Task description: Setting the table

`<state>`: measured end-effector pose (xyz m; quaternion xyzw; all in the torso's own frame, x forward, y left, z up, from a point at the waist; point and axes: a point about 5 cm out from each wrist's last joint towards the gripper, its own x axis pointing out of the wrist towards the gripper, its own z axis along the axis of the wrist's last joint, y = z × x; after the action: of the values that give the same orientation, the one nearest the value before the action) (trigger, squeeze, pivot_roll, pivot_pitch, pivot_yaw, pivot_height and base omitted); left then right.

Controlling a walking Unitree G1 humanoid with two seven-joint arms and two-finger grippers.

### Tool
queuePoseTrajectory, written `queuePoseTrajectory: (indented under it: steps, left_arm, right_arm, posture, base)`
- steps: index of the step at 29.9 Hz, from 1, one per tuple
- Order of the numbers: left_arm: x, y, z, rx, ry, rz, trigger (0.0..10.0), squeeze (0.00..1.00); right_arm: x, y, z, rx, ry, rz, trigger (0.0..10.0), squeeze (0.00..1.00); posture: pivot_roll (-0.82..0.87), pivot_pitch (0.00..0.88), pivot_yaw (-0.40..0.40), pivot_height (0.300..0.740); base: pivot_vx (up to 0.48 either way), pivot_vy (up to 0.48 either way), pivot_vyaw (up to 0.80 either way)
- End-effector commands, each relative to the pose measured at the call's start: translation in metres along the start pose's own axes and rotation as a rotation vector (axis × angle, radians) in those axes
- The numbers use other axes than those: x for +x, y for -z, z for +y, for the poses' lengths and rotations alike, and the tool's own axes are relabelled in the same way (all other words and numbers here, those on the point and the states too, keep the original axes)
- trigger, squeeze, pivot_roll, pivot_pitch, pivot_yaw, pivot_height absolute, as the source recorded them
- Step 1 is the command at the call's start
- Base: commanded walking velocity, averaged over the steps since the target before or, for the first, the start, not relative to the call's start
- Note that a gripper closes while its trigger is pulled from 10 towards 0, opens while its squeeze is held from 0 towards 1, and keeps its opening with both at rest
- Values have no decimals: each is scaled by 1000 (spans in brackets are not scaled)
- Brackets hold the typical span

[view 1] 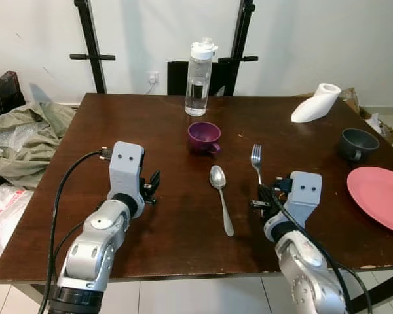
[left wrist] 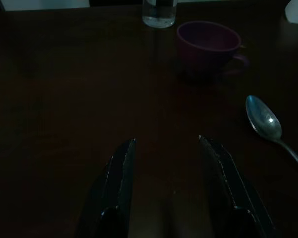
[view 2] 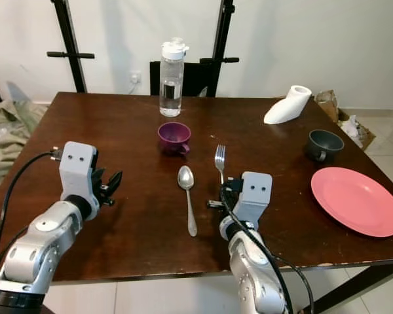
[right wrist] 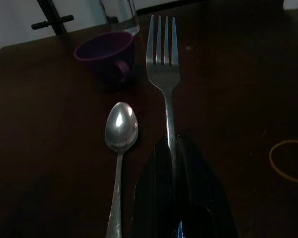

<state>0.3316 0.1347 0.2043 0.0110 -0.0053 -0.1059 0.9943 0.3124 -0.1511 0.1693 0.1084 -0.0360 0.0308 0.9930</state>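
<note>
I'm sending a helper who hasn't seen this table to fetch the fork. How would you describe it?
On the dark wooden table, find the purple cup in front of the water bottle. The fork lies nearer the robot, beside the spoon; its handle is pinched in the right gripper.

Left gripper fingers apart over dark table — ahead: purple cup, water bottle; spoon nearer, alongside.

A lived-in home dining corner — a dark wooden table against a plain white wall with a socket, a chair tucked in opposite, tiled floor, crumpled sheeting and a cardboard box (household clutter) — black stands behind.
</note>
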Motion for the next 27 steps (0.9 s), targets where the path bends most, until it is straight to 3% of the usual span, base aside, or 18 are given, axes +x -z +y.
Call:
queuePoseTrajectory:
  steps: [1, 27]
  left_arm:
    - [-2, 8, 0, 0, -9, 19, 10000, 0]
    - [-1, 7, 3, -6, -21, 16, 10000, 0]
  right_arm:
    - [-2, 5, -4, 0, 10, 17, 10000, 0]
    - [-3, 8, -6, -15, 11, 32, 10000, 0]
  posture:
    - [53, 93, 47, 740]
    - [50, 103, 47, 740]
  base:
    - [-296, 0, 0]
    - [-298, 0, 0]
